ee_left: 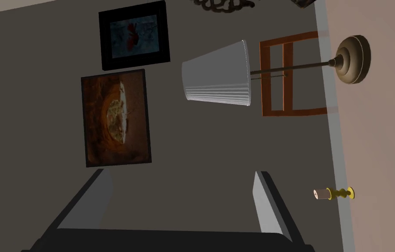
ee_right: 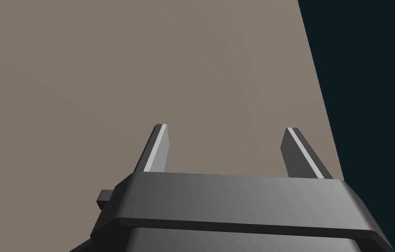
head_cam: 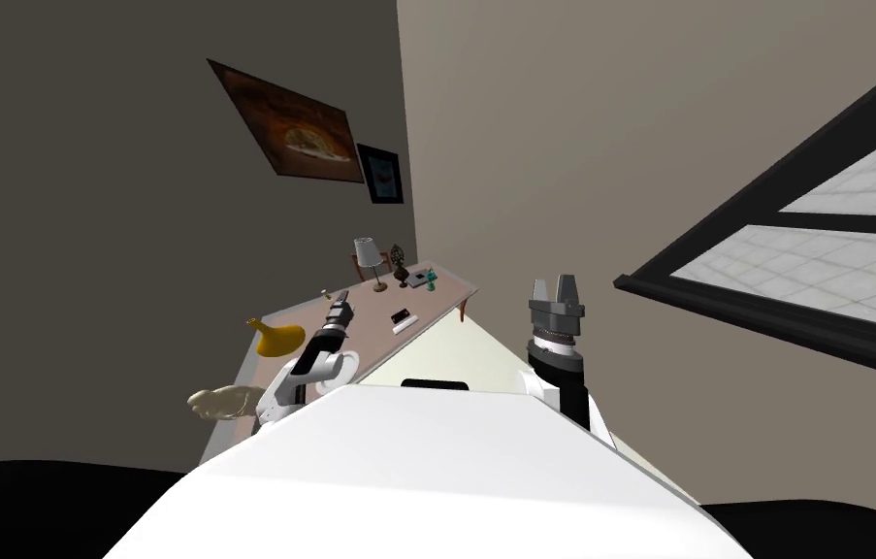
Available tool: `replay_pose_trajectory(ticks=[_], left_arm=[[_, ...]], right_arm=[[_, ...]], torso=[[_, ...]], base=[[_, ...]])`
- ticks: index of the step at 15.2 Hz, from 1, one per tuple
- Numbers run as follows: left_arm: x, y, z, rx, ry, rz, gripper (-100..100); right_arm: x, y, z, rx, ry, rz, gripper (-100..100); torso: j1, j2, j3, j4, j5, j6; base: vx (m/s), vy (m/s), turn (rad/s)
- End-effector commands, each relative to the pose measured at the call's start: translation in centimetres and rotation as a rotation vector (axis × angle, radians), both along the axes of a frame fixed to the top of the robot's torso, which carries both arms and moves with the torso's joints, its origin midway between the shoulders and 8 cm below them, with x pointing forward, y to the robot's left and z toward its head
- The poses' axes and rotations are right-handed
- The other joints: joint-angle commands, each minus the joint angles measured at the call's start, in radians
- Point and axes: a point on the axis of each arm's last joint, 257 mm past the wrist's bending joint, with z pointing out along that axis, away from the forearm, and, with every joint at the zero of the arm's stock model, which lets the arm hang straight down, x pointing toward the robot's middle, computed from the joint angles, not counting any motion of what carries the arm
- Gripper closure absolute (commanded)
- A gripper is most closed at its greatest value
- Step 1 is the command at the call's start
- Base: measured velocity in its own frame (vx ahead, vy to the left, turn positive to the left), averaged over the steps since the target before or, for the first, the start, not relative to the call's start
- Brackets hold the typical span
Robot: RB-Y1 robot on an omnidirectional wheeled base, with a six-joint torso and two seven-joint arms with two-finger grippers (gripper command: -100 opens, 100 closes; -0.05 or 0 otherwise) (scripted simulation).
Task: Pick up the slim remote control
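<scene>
Progress on this one looks pretty early, honestly. Slim remote control (head_cam: 404,318) is lying flat on the long table (head_cam: 449,290), a bit left of the frame's middle in the head view. It's a small dark slab with a pale edge, and nothing is touching it. Left gripper (head_cam: 339,309) hangs over the table just left of the remote, near but apart, with its fingers (ee_left: 265,197) spread wide and nothing between them. Its own camera looks along the tabletop at the table lamp (ee_left: 216,74) and a little candlestick (ee_left: 334,193) rather than at the remote, so it doesn't look lined up. Right gripper (head_cam: 555,294) is held up right of centre, away from the table, also wide and empty. Yellow vase (head_cam: 276,338) and a beige lumpy thing (head_cam: 227,401) sit at the lower left end of the table, well clear of the remote. Judging by this, the robot is at the table with one arm reaching over it, but turning toward the remote, coming down, closing and lifting are all left to do.
</scene>
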Motion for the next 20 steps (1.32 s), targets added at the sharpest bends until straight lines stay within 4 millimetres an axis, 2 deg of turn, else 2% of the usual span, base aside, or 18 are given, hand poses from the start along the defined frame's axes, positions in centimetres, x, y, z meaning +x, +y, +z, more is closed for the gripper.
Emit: replay_pose_trajectory(ticks=[1, 2, 3, 4, 6, 7, 9, 10, 12, 13, 15, 16, 18, 19, 20], left_arm=[[-0.5, 2.6, -2.6, -0.037, 0.068, 0.049, -100], [-0.6, 2.9, -3.7, -0.046, 0.099, 0.059, -100], [-0.7, 3.0, -4.0, -0.048, 0.108, 0.061, -100], [-1.1, 4.9, -5.6, -0.075, 0.146, 0.098, -100], [-1.2, 5.0, -6.3, -0.083, 0.171, 0.104, -100], [-1.8, 6.8, -7.8, -0.114, 0.210, 0.142, -100], [-2.0, 6.9, -8.6, -0.121, 0.234, 0.149, -100], [-2.8, 8.7, -10.5, -0.158, 0.280, 0.192, -100], [-3.0, 8.8, -10.9, -0.162, 0.296, 0.196, -100], [-4.0, 10.4, -12.7, -0.201, 0.337, 0.238, -100], [-4.2, 10.5, -13.2, -0.207, 0.356, 0.243, -100], [-5.3, 12.0, -15.0, -0.249, 0.397, 0.287, -100], [-5.5, 12.0, -15.4, -0.255, 0.415, 0.291, -100], [-6.8, 13.4, -17.3, -0.301, 0.459, 0.336, -100], [-7.0, 13.4, -17.6, -0.305, 0.471, 0.339, -100]], right_arm=[[0.0, 0.0, 0.0, 0.000, 0.000, 0.000, 0], [0.0, 0.0, 0.0, 0.000, 0.000, 0.000, 0], [0.0, 0.0, 0.0, 0.000, 0.000, 0.000, 0], [0.0, 0.0, 0.0, 0.000, 0.000, 0.000, 0], [0.0, 0.0, 0.0, 0.000, 0.000, 0.000, 0], [0.0, 0.0, 0.0, 0.000, 0.000, 0.000, 0], [0.0, 0.0, 0.0, 0.000, 0.000, 0.000, 0], [0.0, 0.0, 0.0, 0.000, 0.000, 0.000, 0], [0.0, 0.0, 0.0, 0.000, 0.000, 0.000, 0], [0.0, 0.0, 0.0, 0.000, 0.000, 0.000, 0], [0.0, 0.0, 0.0, 0.000, 0.000, 0.000, 0], [0.0, 0.0, 0.0, 0.000, 0.000, 0.000, 0], [0.0, 0.0, 0.0, 0.000, 0.000, 0.000, 0], [0.0, 0.0, 0.0, 0.000, 0.000, 0.000, 0], [0.0, 0.0, 0.0, 0.000, 0.000, 0.000, 0]], torso=[[0.000, 0.000, 0.000, 0.000, 0.000, 0.000], [-0.001, 0.000, 0.000, 0.000, 0.000, 0.000], [-0.001, 0.000, 0.000, 0.000, 0.000, 0.000], [0.000, 0.001, 0.000, 0.000, 0.000, -0.001], [-0.001, 0.001, 0.001, 0.000, 0.000, 0.000], [0.000, 0.002, 0.001, 0.000, 0.000, -0.001], [0.000, 0.001, 0.001, 0.000, 0.000, 0.000], [0.001, 0.001, 0.001, 0.000, 0.000, -0.001], [0.000, 0.001, 0.000, 0.000, 0.000, 0.000], [0.000, 0.001, 0.001, 0.000, 0.000, -0.001], [0.000, 0.001, 0.000, 0.000, 0.000, 0.000], [0.000, 0.001, 0.001, 0.000, 0.000, -0.001], [0.000, 0.001, 0.001, 0.000, 0.000, 0.000], [0.000, 0.002, 0.001, 0.000, 0.000, -0.001], [0.000, 0.001, 0.001, 0.000, 0.000, 0.000]], base=[[0.052, -0.055, -0.253], [0.048, -0.055, -0.195], [0.029, -0.034, -0.047], [0.030, -0.043, -0.173], [0.031, -0.035, -0.138], [0.038, -0.032, -0.182], [0.041, -0.027, -0.145], [0.041, -0.035, -0.219], [0.036, -0.030, -0.126], [0.046, -0.038, -0.199], [0.041, -0.029, -0.136], [0.037, -0.034, -0.221], [0.037, -0.026, -0.133], [0.045, -0.028, -0.185], [0.050, -0.028, -0.208]])
